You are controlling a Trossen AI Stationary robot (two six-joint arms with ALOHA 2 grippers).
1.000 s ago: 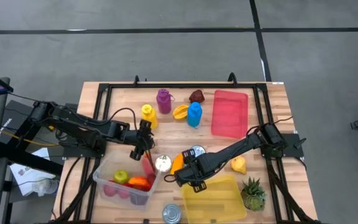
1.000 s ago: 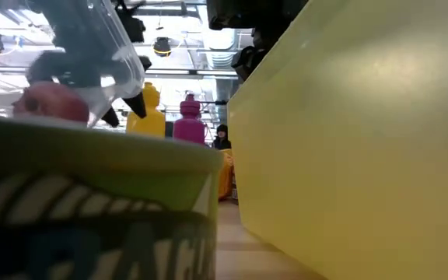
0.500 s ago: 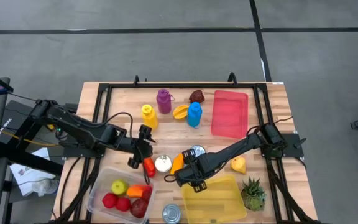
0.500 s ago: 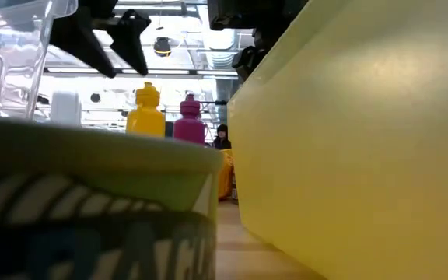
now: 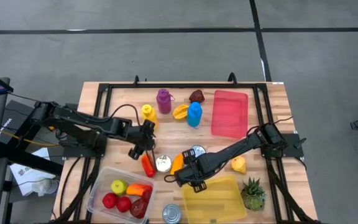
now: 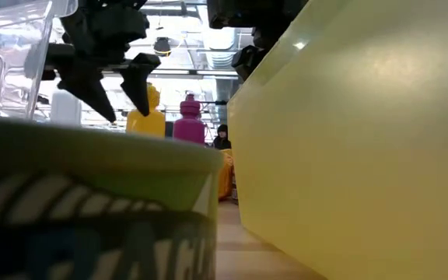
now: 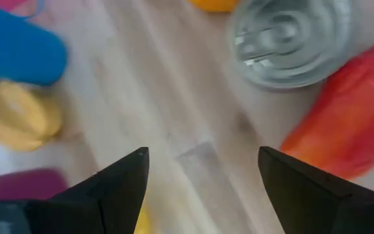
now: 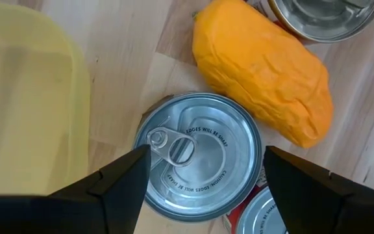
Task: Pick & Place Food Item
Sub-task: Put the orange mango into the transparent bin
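Crowding is the hazard: the left gripper (image 5: 143, 144) hangs with fingers spread and empty, the red food item (image 5: 147, 165) lying just below and ahead of it against a silver can (image 5: 163, 163), so a careless descent could shove both, while the right gripper (image 5: 186, 176) waits open over a can.

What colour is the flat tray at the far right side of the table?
The tray is pinkish red; it shows best in the high view.

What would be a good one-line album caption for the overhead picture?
Two robot arms at a cluttered wooden table: the left gripper open above a red pepper, the right gripper open beside a silver can.
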